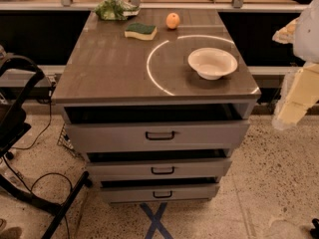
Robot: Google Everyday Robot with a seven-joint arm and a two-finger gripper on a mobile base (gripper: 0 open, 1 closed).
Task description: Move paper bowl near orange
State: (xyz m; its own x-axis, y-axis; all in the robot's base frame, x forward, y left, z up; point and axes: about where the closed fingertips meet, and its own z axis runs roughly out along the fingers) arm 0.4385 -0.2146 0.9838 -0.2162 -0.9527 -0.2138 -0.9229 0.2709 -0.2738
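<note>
The paper bowl (213, 62) is an off-white shallow bowl standing upright on the right side of the grey cabinet top (109, 68). The orange (173, 20) is a small round fruit near the back edge, about a bowl's width behind and left of the bowl. My gripper (294, 101) hangs blurred at the right edge of the view, off the cabinet, to the right of the bowl and at some distance from it. It holds nothing that I can see.
A yellow sponge with a green top (140, 31) lies left of the orange. A green crumpled bag (114, 9) sits at the back left corner. The cabinet has three drawers (159, 135). A black chair base and cables (20, 133) stand on the left.
</note>
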